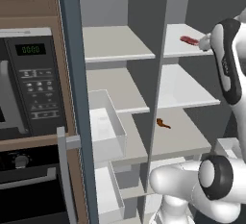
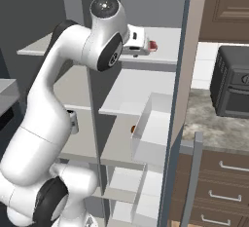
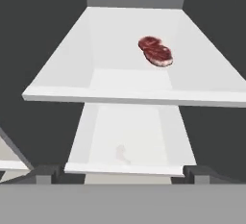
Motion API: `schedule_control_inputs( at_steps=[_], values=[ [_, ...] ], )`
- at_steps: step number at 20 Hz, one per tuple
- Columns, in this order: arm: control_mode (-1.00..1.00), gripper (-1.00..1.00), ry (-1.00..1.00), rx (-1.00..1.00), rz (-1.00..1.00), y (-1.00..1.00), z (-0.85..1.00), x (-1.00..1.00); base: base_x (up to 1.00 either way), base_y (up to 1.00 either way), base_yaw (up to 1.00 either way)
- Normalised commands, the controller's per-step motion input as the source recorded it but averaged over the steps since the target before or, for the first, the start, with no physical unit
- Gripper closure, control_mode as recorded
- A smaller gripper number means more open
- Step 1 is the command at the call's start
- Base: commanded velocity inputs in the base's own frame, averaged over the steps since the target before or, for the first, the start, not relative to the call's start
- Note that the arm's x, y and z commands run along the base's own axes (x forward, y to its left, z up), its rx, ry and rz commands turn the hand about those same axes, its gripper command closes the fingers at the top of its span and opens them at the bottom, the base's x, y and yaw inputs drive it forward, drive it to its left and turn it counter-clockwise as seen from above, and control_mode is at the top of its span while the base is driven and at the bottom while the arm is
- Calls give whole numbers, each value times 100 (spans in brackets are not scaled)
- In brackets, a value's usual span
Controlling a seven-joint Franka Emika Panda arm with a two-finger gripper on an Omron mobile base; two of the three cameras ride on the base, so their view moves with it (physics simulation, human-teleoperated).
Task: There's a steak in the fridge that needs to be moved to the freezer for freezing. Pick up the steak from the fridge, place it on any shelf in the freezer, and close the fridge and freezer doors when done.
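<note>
1. On your left stands a black microwave point(image 1: 33, 81) with one wall oven point(image 1: 29, 189) beneath it, both beside the open slate-blue unit.
2. One slate-blue door point(image 1: 77, 98) hangs open edge-on in the left base view, with two clear bins point(image 1: 106, 129) on its inner side and one grey bar handle point(image 1: 62, 170) on its outer side.
3. The left compartment point(image 1: 117, 43) of the unit shows white shelves stacked one over another; you can see nothing lying on them.
4. A grey upright divider point(image 1: 156, 83) parts the two compartments.
5. In the right compartment point(image 1: 185, 88) you have one steak point(image 3: 155, 51), red-pink with lighter marbling, lying flat on the top shelf point(image 3: 96, 50). In the hand view it sits right of the shelf's middle and well back from the front edge.
6. Two shelves lower in the same compartment lies one small brown-orange drumstick-like item point(image 1: 163, 123), near the divider.
7. Your gripper point(image 3: 120, 172) is released: the two dark fingertips point(image 3: 45, 172) stand wide apart at the bottom of the hand view and nothing lies between them. It hangs in front of the top shelf's front edge, looking down along it; the steak lies ahead of it, a little to the right, apart from both fingertips.
8. From the right base view, the hand point(image 2: 138, 43) reaches level with the top shelf and the steak shows red just past its tip.
9. Further right, a second slate-blue door point(image 2: 182, 89) is open, also carrying clear bins point(image 2: 153, 131), and past it a dark appliance point(image 2: 233, 82) sits on the stone counter point(image 2: 214, 126).
</note>
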Motion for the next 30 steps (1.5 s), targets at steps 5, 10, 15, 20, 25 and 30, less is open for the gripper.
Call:
schedule_control_inputs(
  at_steps=[5, 10, 15, 20, 25, 30],
  values=[
    [-100, -100, 11, 0, 3, -19, 10, 70, 0, 0, 0],
    [-100, -100, 9, 0, 10, -28, -1, 65, 0, 0, 0],
    [-100, -100, 2, 0, 10, -19, -23, 40, 0, 0, 0],
    [-100, -100, 0, 0, 6, 0, -30, 38, 0, 0, 0],
    [-100, -100, 0, 0, 3, -8, -30, 55, 0, 0, 0],
    [-100, -100, 4, 0, 2, -25, -22, 57, 0, 0, 0]
  ],
)
